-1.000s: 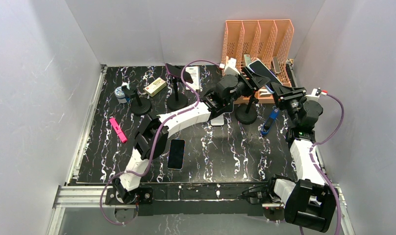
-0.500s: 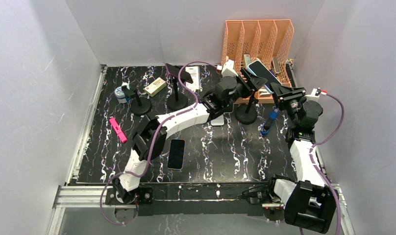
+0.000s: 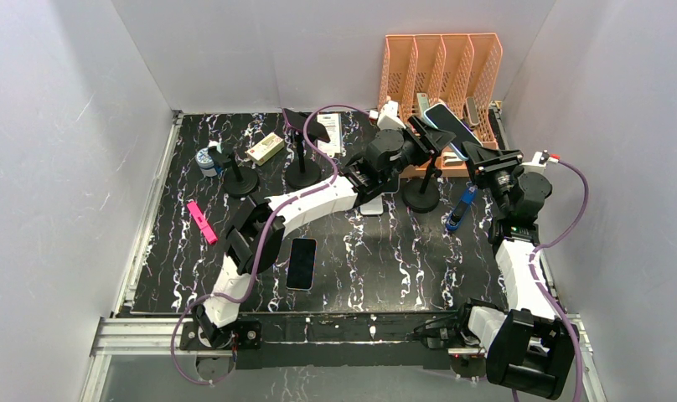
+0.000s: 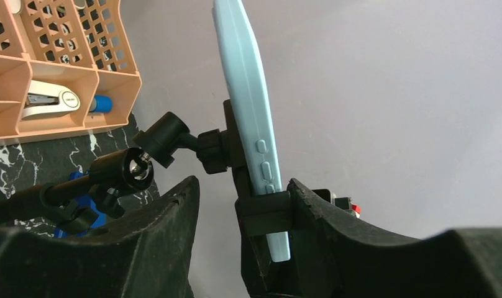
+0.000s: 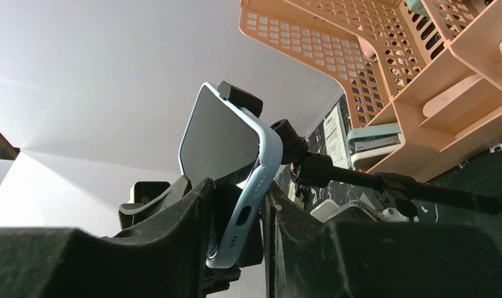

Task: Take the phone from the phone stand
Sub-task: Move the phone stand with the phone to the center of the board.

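Pale-blue in its case, the phone (image 3: 451, 123) sits in the cradle of the phone stand (image 3: 422, 198) at about 1 o'clock on the black marbled table (image 3: 360, 251), just in front of the orange desk organiser (image 3: 440, 63). From above, its long axis runs from 10 o'clock to 4 o'clock. The screen is tilted upward and the lower end points toward 4 o'clock.

The right gripper (image 3: 479, 152) meets that lower end. In its wrist view the fingers (image 5: 168, 242) are clamped on the bottom of the phone, one on the screen side and one against the case's back. The rest of the phone rises toward 11 o'clock, out from between them.

The left gripper (image 3: 421, 138) comes in from 9 o'clock, behind the cradle. In its wrist view the phone is edge-on, nearly 12 to 6 o'clock, and the fingers (image 4: 143, 248) stand apart. The phone's lower end and the cradle clip lie between them, touching the finger at 3 o'clock. A clear gap remains to the finger at 9 o'clock.
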